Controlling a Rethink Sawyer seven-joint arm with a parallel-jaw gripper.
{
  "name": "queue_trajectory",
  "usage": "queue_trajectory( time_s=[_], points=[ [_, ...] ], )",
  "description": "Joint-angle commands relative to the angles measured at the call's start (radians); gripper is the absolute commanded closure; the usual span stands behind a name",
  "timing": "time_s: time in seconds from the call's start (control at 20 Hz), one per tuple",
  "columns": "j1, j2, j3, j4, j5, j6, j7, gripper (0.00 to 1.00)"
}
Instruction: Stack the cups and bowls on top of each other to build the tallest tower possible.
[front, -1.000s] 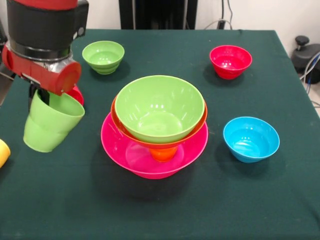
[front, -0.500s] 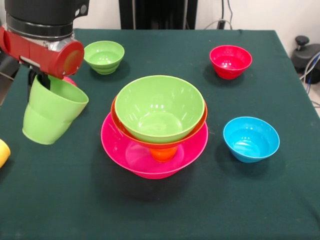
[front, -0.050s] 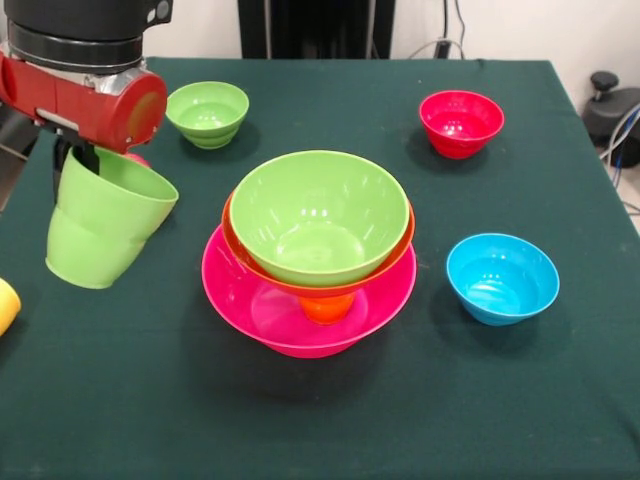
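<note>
My gripper (front, -0.050s: 82, 165) hangs over the table's left side, shut on the rim of a green cup (front, -0.050s: 100, 232), which is tilted and off the cloth. A sliver of a red cup (front, -0.050s: 137, 158) peeks out behind it. A yellow cup (front, -0.050s: 5, 305) shows at the left edge. The tower stands in the middle: a pink bowl (front, -0.050s: 260, 315) at the base, an orange bowl (front, -0.050s: 327, 307) in it, and a large green bowl (front, -0.050s: 320, 215) on top. Standing apart are a small green bowl (front, -0.050s: 207, 112), a small red bowl (front, -0.050s: 461, 122) and a small blue bowl (front, -0.050s: 502, 278).
A dark green cloth (front, -0.050s: 330, 420) covers the table. A black device (front, -0.050s: 608, 105) with cables sits off the table's right edge. The arm's red and black wrist (front, -0.050s: 85, 70) looms over the top left corner.
The gripper has risen a little with the green cup, lifting it higher off the cloth. In the last half second it barely moved. The bowls have stayed put.
</note>
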Motion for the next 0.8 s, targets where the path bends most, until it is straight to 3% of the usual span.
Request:
queue_trajectory(
  time_s=[0.05,0.2,0.5,0.8],
  points=[
    [-0.013,0.002,0.165,0.106,-0.142,0.147,-0.418,1.00],
    [0.019,-0.005,0.143,0.074,-0.190,0.225,-0.453,1.00],
    [0.036,-0.026,0.158,0.083,-0.180,0.294,-0.425,1.00],
    [0.018,-0.081,0.185,0.200,-0.149,0.219,-0.365,1.00]
  ],
)
